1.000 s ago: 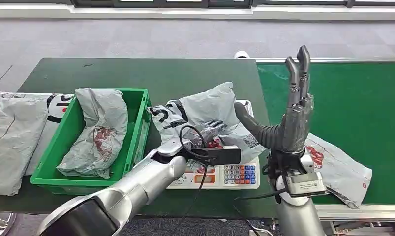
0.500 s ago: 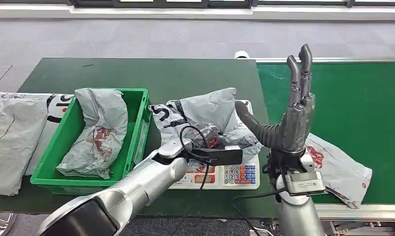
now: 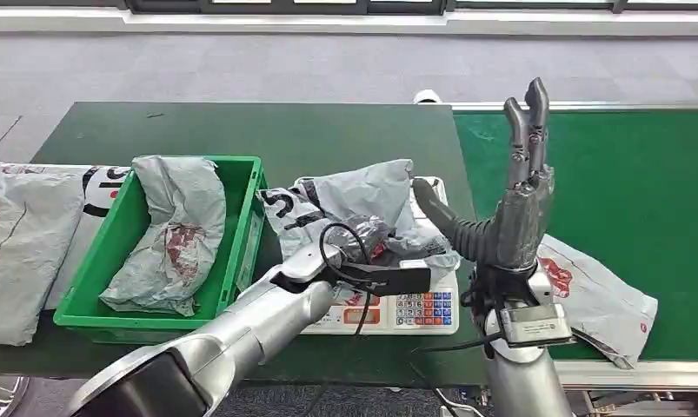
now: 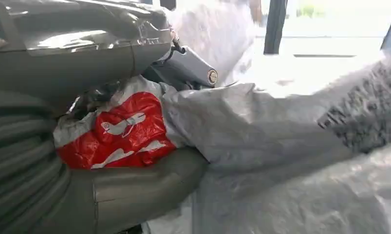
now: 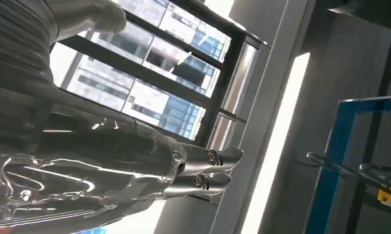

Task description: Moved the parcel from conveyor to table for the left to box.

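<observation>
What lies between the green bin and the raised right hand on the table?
In the head view, a grey parcel lies on a scale between the green bin and the raised right hand. The left hand grips that parcel.

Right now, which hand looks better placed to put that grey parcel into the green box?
Left. The left hand already grips the parcel beside the green box; the right hand is raised, holding nothing.

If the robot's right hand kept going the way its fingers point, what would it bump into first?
Probably nothing nearby. The right hand points straight up, open, above the conveyor. Its wrist camera, looking along the fingers, shows windows far off. Depth is hard to judge, though.
</observation>
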Robot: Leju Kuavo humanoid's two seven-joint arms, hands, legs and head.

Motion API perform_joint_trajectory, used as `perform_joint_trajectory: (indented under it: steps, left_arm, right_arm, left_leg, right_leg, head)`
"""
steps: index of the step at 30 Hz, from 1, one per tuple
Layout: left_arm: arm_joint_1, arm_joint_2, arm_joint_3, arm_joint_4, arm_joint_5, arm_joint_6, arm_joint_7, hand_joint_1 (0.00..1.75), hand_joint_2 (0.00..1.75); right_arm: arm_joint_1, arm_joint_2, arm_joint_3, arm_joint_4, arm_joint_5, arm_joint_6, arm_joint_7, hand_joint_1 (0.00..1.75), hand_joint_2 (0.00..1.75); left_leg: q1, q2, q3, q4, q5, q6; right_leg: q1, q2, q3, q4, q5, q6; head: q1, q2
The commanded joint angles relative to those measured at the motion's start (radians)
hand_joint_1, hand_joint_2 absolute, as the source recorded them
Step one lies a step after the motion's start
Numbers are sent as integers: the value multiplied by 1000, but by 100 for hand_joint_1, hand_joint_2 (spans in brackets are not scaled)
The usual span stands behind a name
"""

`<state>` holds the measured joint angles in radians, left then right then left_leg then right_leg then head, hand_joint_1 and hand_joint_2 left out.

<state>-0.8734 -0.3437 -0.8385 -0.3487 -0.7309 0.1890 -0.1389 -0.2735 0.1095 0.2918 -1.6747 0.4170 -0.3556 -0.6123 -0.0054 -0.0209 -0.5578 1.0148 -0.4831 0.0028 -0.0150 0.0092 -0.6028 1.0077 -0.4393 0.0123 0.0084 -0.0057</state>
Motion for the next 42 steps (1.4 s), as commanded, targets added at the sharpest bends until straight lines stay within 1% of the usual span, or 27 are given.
perform_joint_trajectory:
  steps: [1, 2, 3, 4, 5, 9, 11, 16, 17, 20, 21, 26, 27, 29, 30, 31, 32, 33, 34, 35, 36, 37, 38, 39, 40, 41, 42]
  left_arm:
    - [-108, 83, 121, -79, -29, 325, -10, 175, 175]
    - [-108, 113, 165, -126, -51, 383, -4, 175, 175]
    - [-100, 159, 225, -206, -85, 411, 6, 175, 175]
    - [-88, 175, 279, -253, -122, 367, -3, 175, 175]
    - [-90, 180, 284, -254, -121, 365, -3, 175, 175]
    - [-67, 164, 306, -266, -160, 363, -4, 175, 175]
    - [-67, 164, 306, -266, -160, 363, -4, 175, 175]
    - [-67, 164, 306, -266, -160, 363, -4, 175, 175]
    - [-67, 164, 306, -266, -160, 363, -4, 175, 175]
    - [-67, 164, 306, -266, -160, 363, -4, 175, 175]
    - [-67, 164, 306, -266, -160, 363, -4, 175, 175]
    - [-67, 164, 306, -266, -160, 363, -4, 175, 175]
    - [-61, 162, 338, -269, -174, 430, -3, 175, 175]
    - [-42, 205, 436, -332, -147, 502, -60, 175, 175]
    - [-26, 231, 482, -372, -125, 503, -93, 175, 175]
    - [5, 257, 564, -448, -72, 509, -158, 175, 175]
    - [32, 268, 634, -491, -81, 509, -203, 175, 175]
    - [66, 266, 722, -551, -152, 509, -224, 175, 175]
    - [114, 232, 882, -644, -334, 509, -241, 175, 175]
    - [135, 195, 1005, -680, -433, 509, -281, 175, 175]
    - [127, 185, 1071, -644, -465, 509, -282, 175, 175]
    - [105, 200, 1120, -570, -448, 509, -267, 175, 175]
    - [101, 211, 1160, -553, -482, 509, -239, 175, 175]
    - [93, 213, 1246, -536, -539, 509, -225, 175, 175]
    - [120, 273, 1305, -399, -743, 509, 26, 175, 175]
    - [184, 306, 1370, -400, -657, 509, 35, 175, 175]
    - [224, 312, 1445, -414, -652, 509, -34, 175, 175]
  right_arm:
    - [17, -11, 37, 7, 8, -35, 2, 0, 175]
    - [24, -12, 37, 0, 13, -41, 5, 0, 175]
    - [33, -13, 37, -6, 17, -51, 7, 0, 175]
    - [35, -15, 38, -7, 19, -55, 10, 0, 175]
    - [36, -16, 38, -7, 19, -55, 10, 0, 175]
    - [33, -16, 39, -5, 19, -55, 10, 0, 175]
    - [33, -16, 39, -5, 19, -55, 10, 0, 175]
    - [33, -16, 39, -5, 19, -55, 10, 0, 175]
    - [33, -16, 39, -5, 19, -55, 10, 0, 175]
    - [33, -16, 39, -5, 19, -55, 10, 0, 175]
    - [33, -16, 39, -5, 19, -55, 10, 0, 175]
    - [33, -16, 39, -5, 19, -55, 10, 0, 175]
    - [34, -15, 37, -5, 20, -61, 10, 0, 175]
    - [54, -21, 31, -17, 22, -82, 9, 0, 175]
    - [66, -26, 29, -24, 23, -90, 7, 0, 175]
    - [86, -34, 21, -31, 23, -102, 1, 0, 175]
    - [96, -38, 13, -32, 14, -113, -2, 0, 175]
    - [107, -44, 3, -37, 6, -121, -7, 0, 175]
    - [116, -47, -7, -42, 3, -126, -14, 0, 175]
    - [121, -48, -10, -48, 2, -126, -17, 0, 175]
    - [128, -51, -12, -56, 5, -134, -18, 0, 175]
    - [134, -59, -11, -64, 6, -138, -16, 0, 175]
    - [135, -64, -12, -65, 5, -139, -14, 0, 175]
    - [132, -66, -11, -62, 2, -140, -12, 0, 175]
    - [132, -55, -13, -65, 21, -112, 8, 0, 175]
    - [134, -44, -18, -76, 44, -101, 24, 0, 175]
    - [133, -38, -20, -80, 59, -95, 38, 0, 175]
  left_leg:
    - [1, 3, -1, 0, 0, -1]
    - [1, 3, -1, 0, 0, -1]
    - [1, 5, 0, -1, 0, -2]
    - [1, 5, -1, 0, 0, -1]
    - [1, 5, -1, 0, 0, -1]
    - [1, 6, 2, -2, 0, -2]
    - [1, 3, 0, -1, 0, -1]
    - [2, 6, 2, -3, 0, -2]
    - [1, 3, 0, -1, 0, -1]
    - [1, 3, 0, -1, 0, -1]
    - [2, 5, 3, -4, 1, -3]
    - [1, 3, 0, -1, 0, -1]
    - [2, 4, 1, -2, 0, -2]
    - [1, 3, 0, -1, 0, -1]
    - [2, 6, 1, -2, 0, -2]
    - [2, 7, 2, -4, 0, -3]
    - [1, 5, 1, -1, 0, -1]
    - [2, 9, 2, -3, 0, -2]
    - [1, 8, 2, -3, 0, -2]
    - [2, 7, 2, -2, 0, -2]
    - [2, 10, 3, -4, -1, -2]
    - [2, 8, 2, -2, -1, -2]
    - [2, 7, 1, -1, 0, -1]
    - [2, 9, 2, -2, -1, -2]
    - [2, 7, 2, -2, 0, -1]
    - [2, 11, 4, -4, 0, -2]
    - [0, 16, 8, -6, -1, -2]
  right_leg:
    - [1, 1, -1, 0, 1, -1]
    - [1, 2, -1, 0, 1, -1]
    - [1, 3, -1, -1, 1, -1]
    - [1, 3, -2, 0, 1, -1]
    - [1, 3, -2, 1, 1, -1]
    - [1, 3, 0, -1, 1, -2]
    - [1, 2, -1, 0, 1, -1]
    - [2, 3, 1, -3, 2, -1]
    - [1, 2, 0, 0, 0, -1]
    - [1, 1, 0, 0, 0, -1]
    - [2, 2, 2, -3, 1, -2]
    - [1, 1, 0, 0, 0, -1]
    - [2, 2, 1, -1, 1, -1]
    - [1, 1, 0, 0, 1, -1]
    - [2, 4, 0, -1, 1, -1]
    - [2, 4, 1, -3, 2, -2]
    - [1, 4, -1, 0, 1, -1]
    - [2, 6, 0, -2, 2, -2]
    - [1, 6, 0, -1, 1, -1]
    - [1, 5, 0, -1, 1, -1]
    - [2, 6, 1, -2, 1, -1]
    - [2, 5, -1, -1, 1, -1]
    - [1, 7, -2, 1, 0, -1]
    - [2, 7, -1, -1, 1, -1]
    - [1, 7, -2, 0, 0, -2]
    - [2, 9, 0, -2, 1, -2]
    - [-1, 15, 1, -1, 1, -2]
  head:
    - [0, 0]
    - [0, 0]
    - [0, 0]
    - [0, 0]
    - [0, 0]
    - [0, 0]
    - [0, 0]
    - [0, 0]
    - [0, 0]
    - [0, 0]
    - [0, 0]
    - [0, 0]
    - [0, 0]
    - [0, 0]
    - [0, 0]
    - [0, 0]
    - [0, 0]
    - [0, 0]
    - [0, 0]
    - [0, 0]
    - [0, 0]
    - [0, 0]
    - [0, 0]
    - [0, 0]
    - [0, 0]
    - [0, 0]
    - [0, 0]
